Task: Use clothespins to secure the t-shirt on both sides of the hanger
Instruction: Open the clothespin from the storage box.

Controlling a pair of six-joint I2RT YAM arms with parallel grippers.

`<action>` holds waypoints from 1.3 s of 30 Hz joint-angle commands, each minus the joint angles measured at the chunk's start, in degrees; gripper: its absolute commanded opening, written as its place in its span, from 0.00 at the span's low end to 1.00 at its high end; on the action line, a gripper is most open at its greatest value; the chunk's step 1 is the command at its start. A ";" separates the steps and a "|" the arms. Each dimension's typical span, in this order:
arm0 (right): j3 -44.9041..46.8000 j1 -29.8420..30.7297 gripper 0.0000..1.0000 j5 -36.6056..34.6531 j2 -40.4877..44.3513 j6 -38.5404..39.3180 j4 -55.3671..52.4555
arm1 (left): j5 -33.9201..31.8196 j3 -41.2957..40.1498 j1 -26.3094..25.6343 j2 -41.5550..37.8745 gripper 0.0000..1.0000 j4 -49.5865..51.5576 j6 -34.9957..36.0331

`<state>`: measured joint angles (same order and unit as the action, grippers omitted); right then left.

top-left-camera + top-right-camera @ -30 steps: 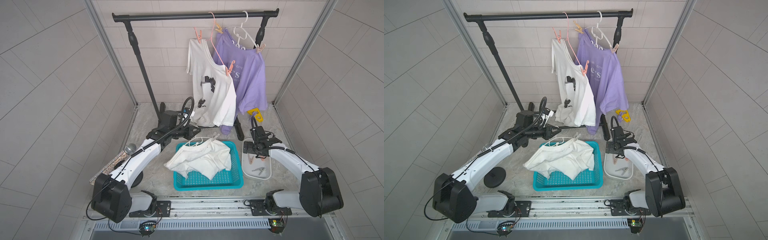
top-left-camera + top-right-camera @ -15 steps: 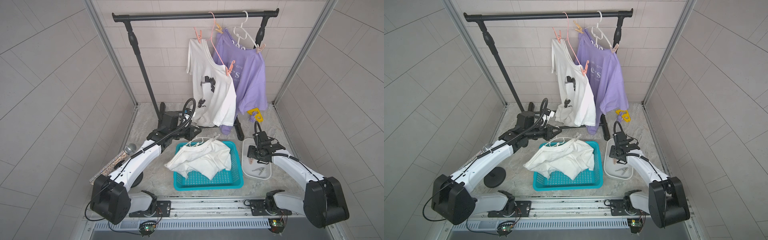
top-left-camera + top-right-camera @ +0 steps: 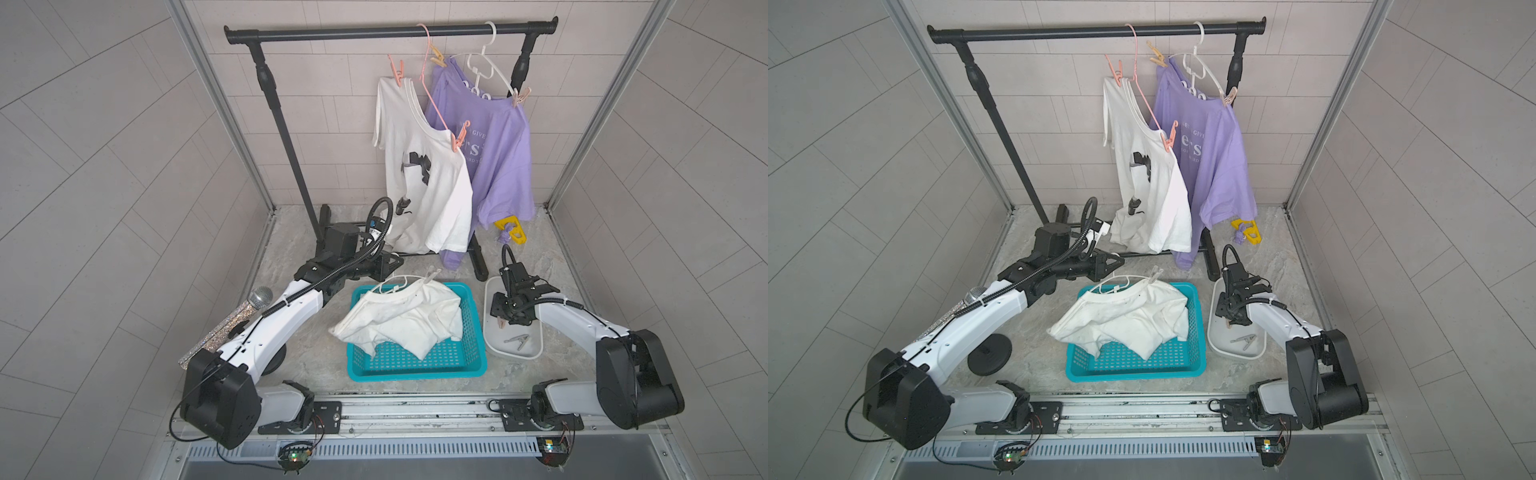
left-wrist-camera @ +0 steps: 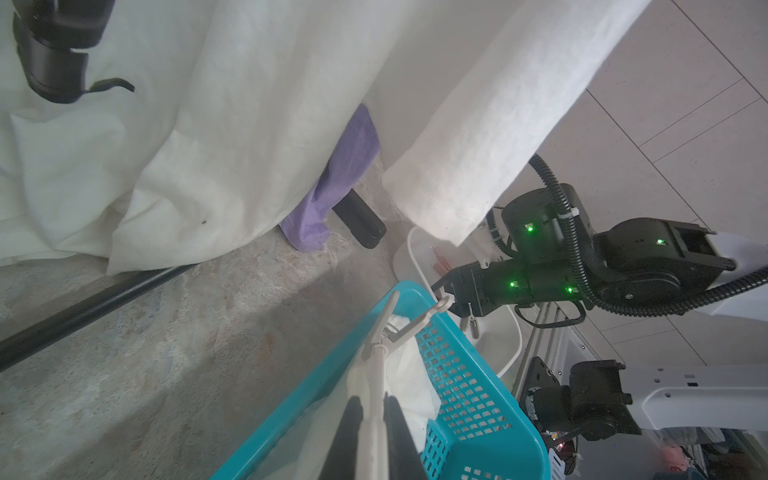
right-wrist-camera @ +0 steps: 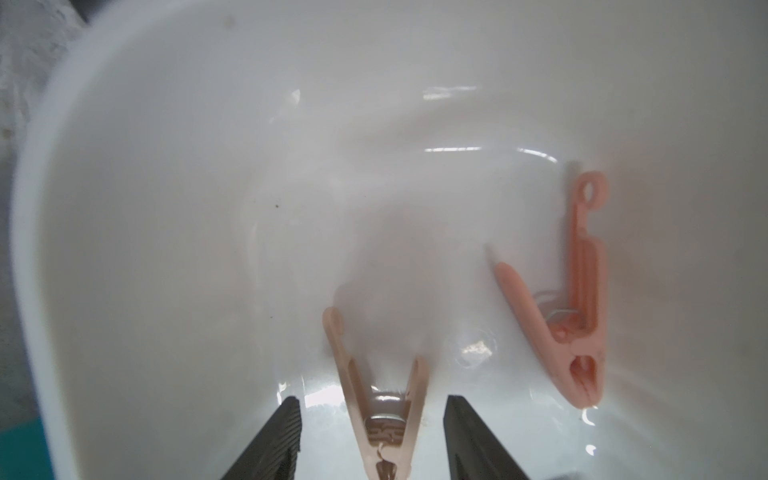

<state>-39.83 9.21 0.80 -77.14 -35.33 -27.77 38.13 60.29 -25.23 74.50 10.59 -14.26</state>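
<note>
A peach clothespin (image 5: 384, 415) lies in the white tray (image 5: 166, 166) beside the teal basket (image 3: 415, 369), the right hand (image 5: 372, 401) straddling it, fingers apart. At the basket's far rim the left hand (image 4: 371, 405) is clamped on the white hanger (image 4: 369, 434) holding the t-shirt (image 3: 403, 320).

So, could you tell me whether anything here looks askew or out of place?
The pink hanger carrying the printed white t-shirt hangs steeply tilted on the rail, one shoulder far below the other.
</note>
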 commanded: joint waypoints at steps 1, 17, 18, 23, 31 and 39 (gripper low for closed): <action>0.63 -0.10 0.55 -1.19 -0.94 -3.19 0.51 | 0.78 -0.52 -0.42 -1.70 0.00 -1.00 1.04; 0.72 -0.11 0.52 -2.64 -3.79 -5.87 1.14 | 0.26 -0.54 -1.20 -1.64 0.00 -0.57 1.77; 0.72 -0.15 0.52 -2.60 -4.04 -5.97 1.18 | 0.13 -0.55 -1.24 -1.68 0.00 -0.50 1.78; 0.72 -0.12 0.50 -2.79 -4.72 -6.40 1.29 | 0.18 -0.55 -1.40 -1.53 0.00 -0.47 1.87; 1.06 -0.13 0.43 -2.38 -5.50 -6.66 1.75 | 0.25 -0.46 -1.64 -1.38 0.00 -0.44 1.91; 1.38 -0.11 0.35 -2.84 -5.04 -6.86 1.84 | 0.18 -0.49 -1.71 -1.38 0.00 -0.21 2.13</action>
<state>-39.81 9.21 -1.32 -81.91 -41.19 -26.26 38.04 60.27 -26.65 74.46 10.81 -12.99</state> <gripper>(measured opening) 0.355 0.118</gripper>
